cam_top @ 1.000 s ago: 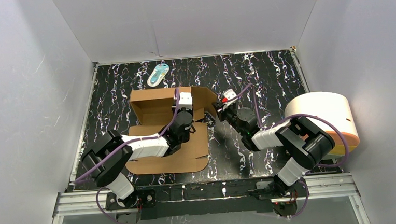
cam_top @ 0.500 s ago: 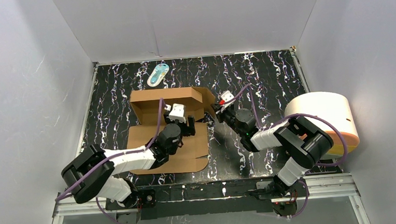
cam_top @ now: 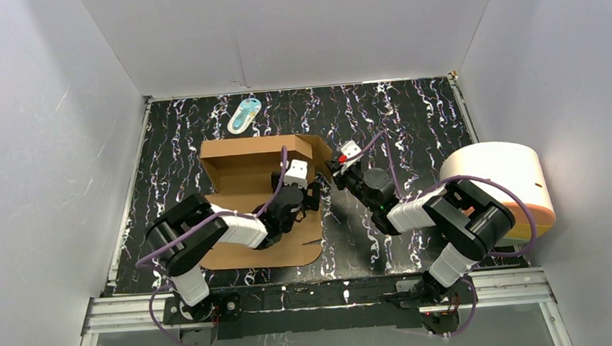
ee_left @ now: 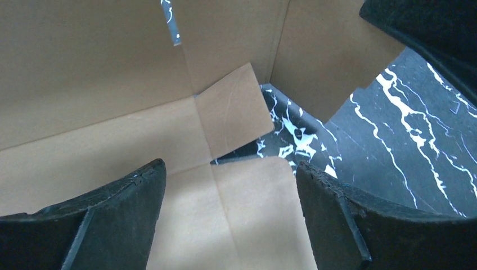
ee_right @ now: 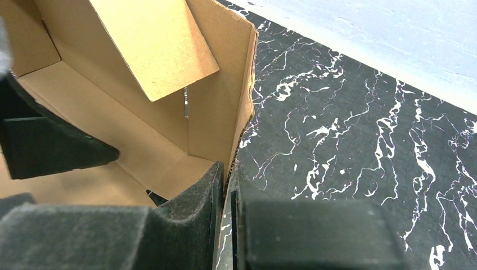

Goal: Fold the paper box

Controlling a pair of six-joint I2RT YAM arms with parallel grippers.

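The right gripper [ee_right: 228, 171] pinches the near edge of an upright side panel [ee_right: 219, 101] of the paper box [cam_top: 245, 154], its jaws almost together on the thin cardboard. I judge this grip props that wall so it cannot fall flat while the corner is worked. The box lies straight ahead of both grippers, with its floor spread under the left gripper [ee_left: 228, 174] and its back wall standing beyond. The left gripper's jaws are spread wide and hold nothing. A small corner tab [ee_left: 233, 109] lies just ahead between its fingers, and is likely the next piece to tuck. The left arm reaches forward low over the near flap [cam_top: 292, 252], wrist tipped down, while the right arm stretches in from the right, forearm close to the marbled table [cam_top: 420, 118]
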